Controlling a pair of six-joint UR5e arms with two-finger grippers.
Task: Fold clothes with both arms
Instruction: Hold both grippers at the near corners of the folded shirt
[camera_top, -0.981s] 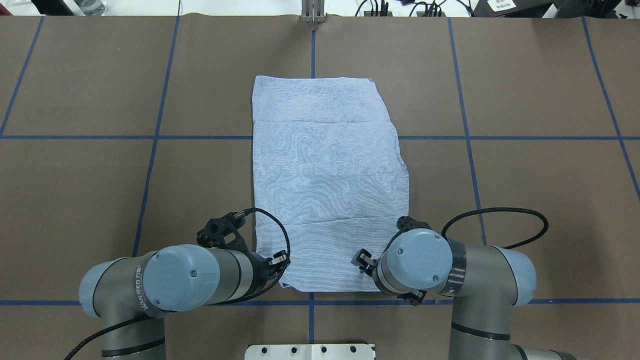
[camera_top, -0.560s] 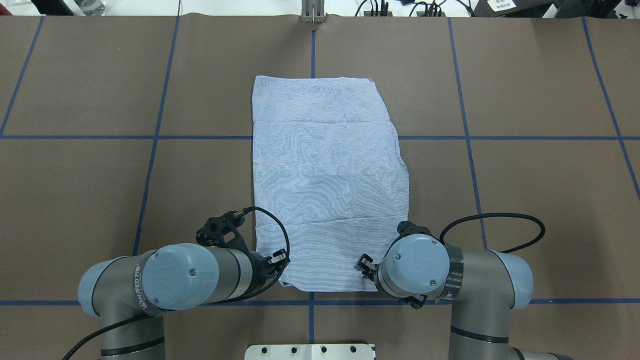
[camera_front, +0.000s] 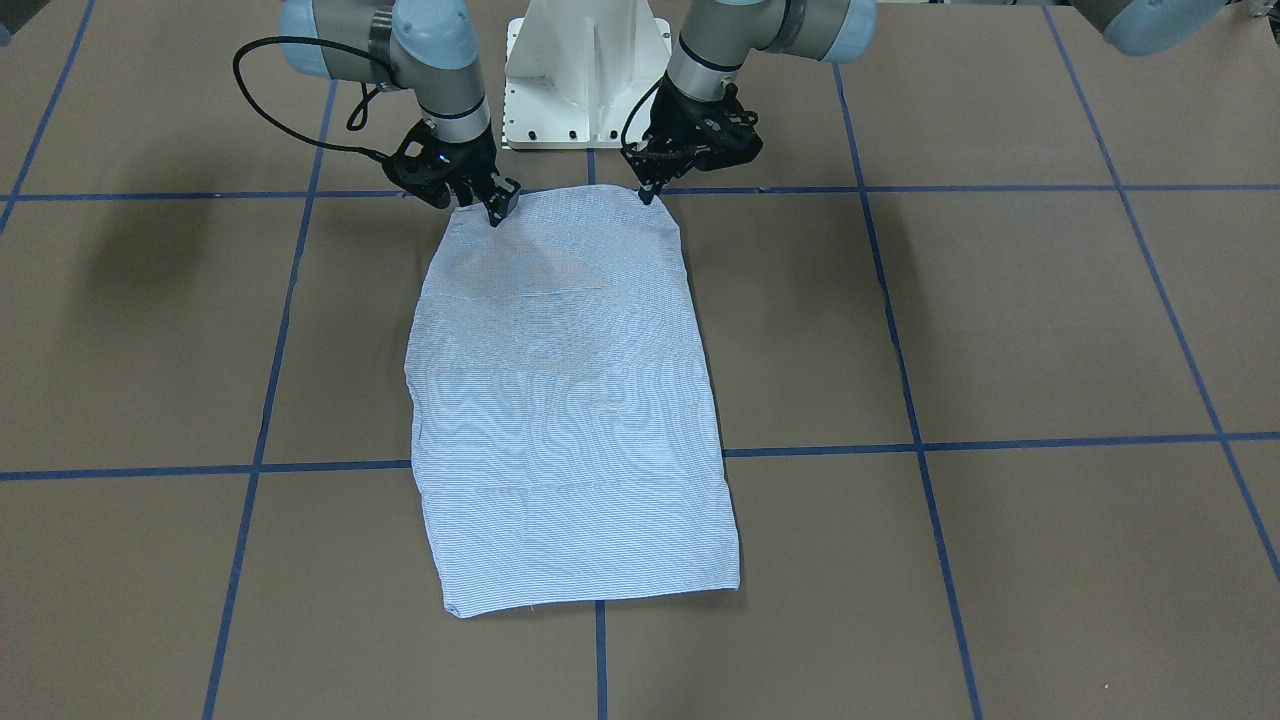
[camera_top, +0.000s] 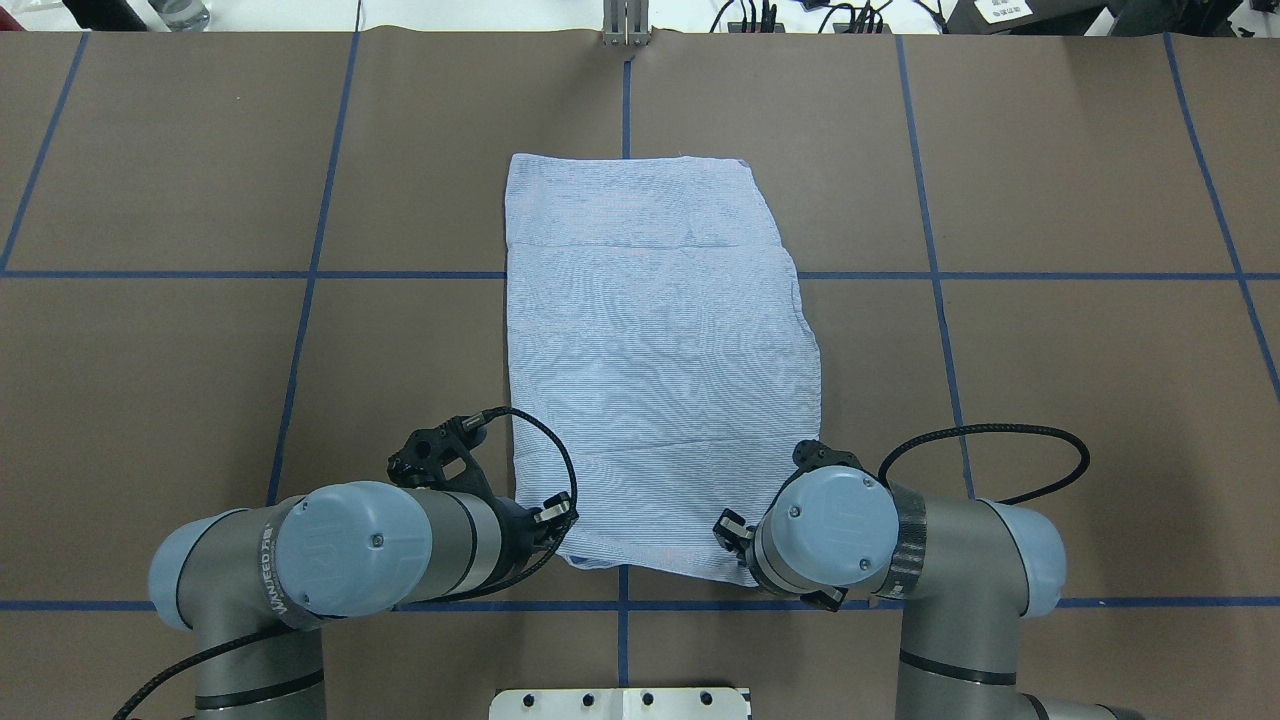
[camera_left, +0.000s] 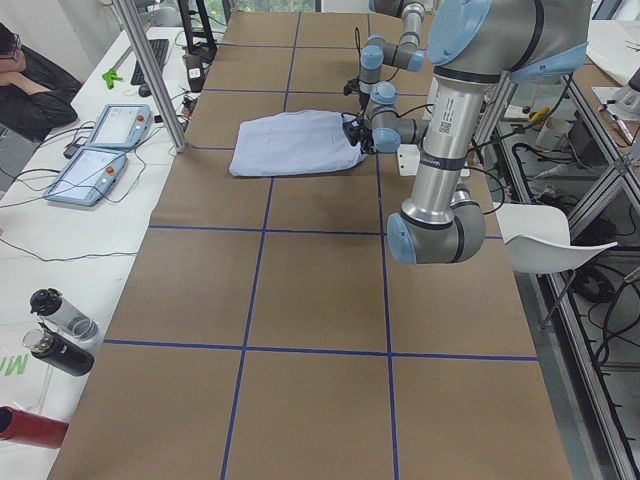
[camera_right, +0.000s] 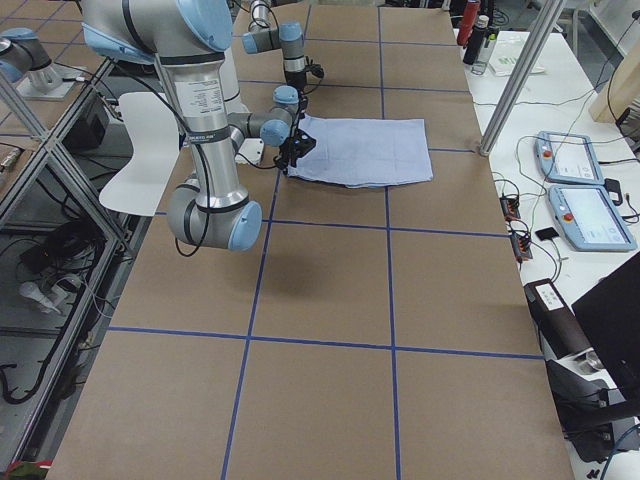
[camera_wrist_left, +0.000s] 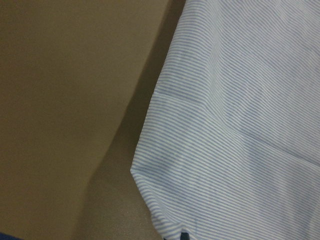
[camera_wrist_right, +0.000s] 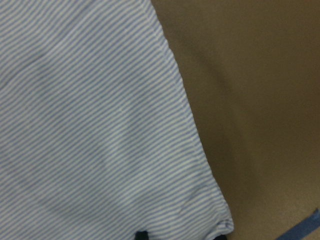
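The clothes are one light blue striped shirt (camera_top: 650, 350), folded into a long rectangle in the middle of the brown table (camera_top: 1050, 350). My left gripper (camera_top: 555, 518) is shut on the shirt's near left corner. My right gripper (camera_top: 730, 530) is closing on the near right corner. In the front-facing view the left gripper (camera_front: 650, 190) pinches and the right gripper (camera_front: 497, 212) closes on the hem of the shirt (camera_front: 560, 400) nearest my base, which is raised a little. Each wrist view is filled with striped cloth (camera_wrist_left: 240, 125) (camera_wrist_right: 90, 125) and bare table, with a dark fingertip at the bottom edge.
The white pedestal base (camera_front: 585, 70) stands just behind the grippers. A metal post (camera_top: 625, 25) rises at the far table edge. Beyond that edge are teach pendants (camera_left: 100, 150), bottles (camera_left: 60, 330) and a seated person (camera_left: 25, 85). Blue tape lines (camera_top: 300, 350) cross the table.
The left part of the shirt's near hem has lifted off the table and drawn slightly away from my base. My left gripper has risen a little with it.
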